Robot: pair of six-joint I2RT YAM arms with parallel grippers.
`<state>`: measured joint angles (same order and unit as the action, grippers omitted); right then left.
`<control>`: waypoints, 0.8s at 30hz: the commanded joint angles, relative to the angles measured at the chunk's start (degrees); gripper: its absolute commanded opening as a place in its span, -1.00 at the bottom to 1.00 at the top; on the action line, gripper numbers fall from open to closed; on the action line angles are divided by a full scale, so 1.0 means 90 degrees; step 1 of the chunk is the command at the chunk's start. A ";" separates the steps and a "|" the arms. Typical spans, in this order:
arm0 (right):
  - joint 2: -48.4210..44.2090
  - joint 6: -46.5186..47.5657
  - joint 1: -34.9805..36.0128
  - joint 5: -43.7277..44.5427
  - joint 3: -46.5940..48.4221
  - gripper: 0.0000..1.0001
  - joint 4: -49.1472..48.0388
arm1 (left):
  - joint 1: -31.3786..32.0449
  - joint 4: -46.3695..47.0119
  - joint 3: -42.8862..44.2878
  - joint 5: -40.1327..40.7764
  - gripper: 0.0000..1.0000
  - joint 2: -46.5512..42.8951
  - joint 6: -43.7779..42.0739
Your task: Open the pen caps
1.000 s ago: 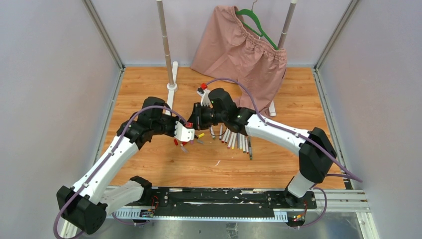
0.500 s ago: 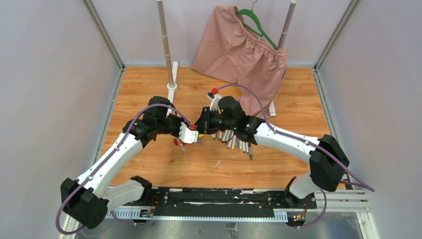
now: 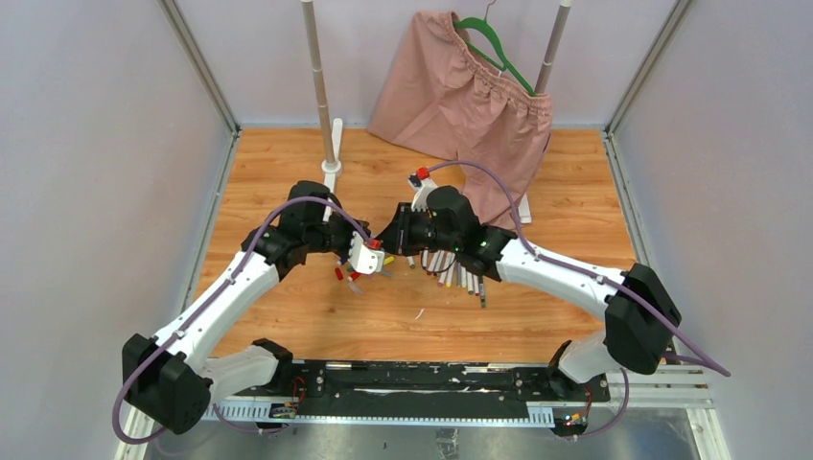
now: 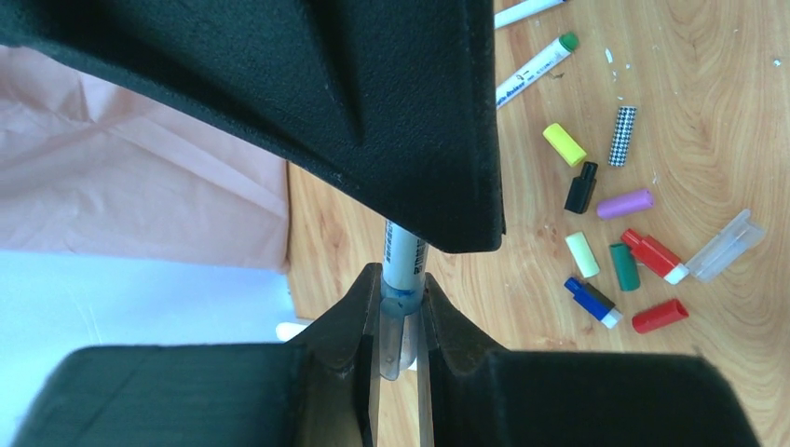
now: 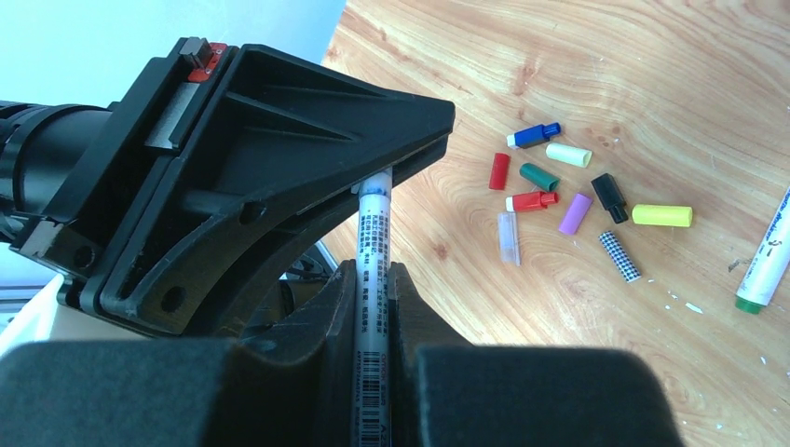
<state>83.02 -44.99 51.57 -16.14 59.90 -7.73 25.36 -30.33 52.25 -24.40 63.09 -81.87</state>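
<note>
A white pen (image 5: 373,244) hangs above the table between my two grippers. My right gripper (image 5: 373,275) is shut on its printed barrel. My left gripper (image 4: 399,291) is shut on the translucent cap (image 4: 398,321) that sits over the pen's blue-tinged end. In the top view the two grippers meet nose to nose, left gripper (image 3: 369,257) against right gripper (image 3: 395,240). Several loose pen caps lie on the wood below: yellow (image 4: 565,144), black (image 4: 580,187), purple (image 4: 624,203), green (image 4: 624,266), blue (image 4: 591,302) and red (image 4: 660,316).
A row of pens (image 3: 458,273) lies on the table under the right arm; one has a green end (image 4: 533,71). Pink shorts (image 3: 465,91) on a green hanger hang at the back between two rack poles (image 3: 319,86). Grey walls close in both sides.
Both arms have shifted a little to the right, with the grippers staying together on the pen. Both grips look unchanged.
</note>
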 commanded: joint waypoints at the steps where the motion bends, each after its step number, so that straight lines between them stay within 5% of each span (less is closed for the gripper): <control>1: -0.0684 0.0085 0.0139 -0.1054 -0.0336 -1.00 0.1288 | -0.0980 0.0741 -0.0062 0.2368 -1.00 0.0180 0.0025; 24: -0.1225 0.0293 0.0119 -0.0965 -0.0712 -1.00 0.1628 | -0.1787 0.1187 -0.0160 0.2901 -1.00 0.0714 -0.0421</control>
<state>79.85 -43.70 51.57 -13.04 56.53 -8.40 21.61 -27.73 52.07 -34.20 66.41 -85.97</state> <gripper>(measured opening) 0.157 0.174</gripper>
